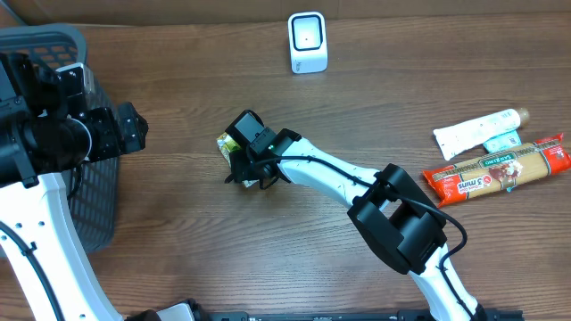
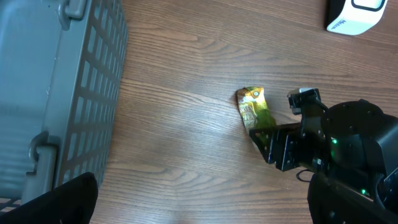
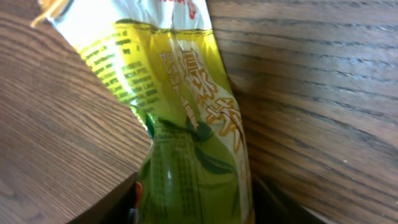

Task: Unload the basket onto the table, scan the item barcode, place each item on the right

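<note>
The item, a green and yellow packet [image 1: 225, 144] [image 2: 254, 109], lies on the wooden table left of centre. My right gripper [image 1: 235, 160] [image 2: 265, 134] is down on it. In the right wrist view the packet [image 3: 186, 137] fills the space between the two dark fingers, creased at its waist, and my right gripper [image 3: 194, 208] is shut on its lower end. No barcode shows on the visible face. The white scanner [image 1: 308, 42] [image 2: 354, 15] stands at the far edge. My left gripper [image 1: 125, 130] [image 2: 199, 214] hovers open beside the basket, holding nothing.
A grey plastic basket [image 1: 55, 45] [image 2: 56, 93] stands at the left edge under the left arm. At the right lie a white tube [image 1: 477, 134] and a red pasta packet [image 1: 500, 169].
</note>
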`<action>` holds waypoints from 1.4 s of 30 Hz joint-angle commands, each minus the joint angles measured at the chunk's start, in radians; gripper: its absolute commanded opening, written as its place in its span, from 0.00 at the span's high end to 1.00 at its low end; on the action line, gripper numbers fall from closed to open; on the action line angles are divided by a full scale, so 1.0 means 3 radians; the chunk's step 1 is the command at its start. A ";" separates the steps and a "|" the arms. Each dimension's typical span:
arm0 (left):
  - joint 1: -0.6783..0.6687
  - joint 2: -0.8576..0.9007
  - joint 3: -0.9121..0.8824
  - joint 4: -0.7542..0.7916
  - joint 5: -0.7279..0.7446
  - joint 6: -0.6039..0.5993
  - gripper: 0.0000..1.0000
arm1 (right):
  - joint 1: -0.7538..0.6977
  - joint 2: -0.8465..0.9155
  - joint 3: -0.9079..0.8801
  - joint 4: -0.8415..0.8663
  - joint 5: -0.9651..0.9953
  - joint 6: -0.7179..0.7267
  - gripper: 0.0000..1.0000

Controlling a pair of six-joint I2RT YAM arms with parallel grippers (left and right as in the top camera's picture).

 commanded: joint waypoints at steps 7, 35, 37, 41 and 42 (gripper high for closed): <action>0.0013 0.0011 0.0022 -0.0008 0.0027 0.0065 0.01 | -0.0229 -0.0209 0.0067 -0.0491 -0.0435 -0.0544 0.73; 0.0013 0.0011 0.0022 -0.0008 0.0027 0.0065 0.00 | -0.0235 -0.0589 -0.0318 -0.1520 0.1494 0.0313 0.31; 0.0013 0.0011 0.0022 -0.0009 0.0027 0.0065 0.01 | -0.0103 -0.0589 -0.0313 -0.1480 0.1344 0.0169 0.28; 0.0013 0.0011 0.0022 -0.0009 0.0027 0.0065 0.00 | 0.0117 -0.0590 -0.0187 -0.1518 0.1431 0.0067 0.24; 0.0011 0.0011 0.0022 -0.0009 0.0027 0.0065 0.01 | 0.0134 -0.0590 -0.0137 -0.1563 0.1469 0.0069 0.19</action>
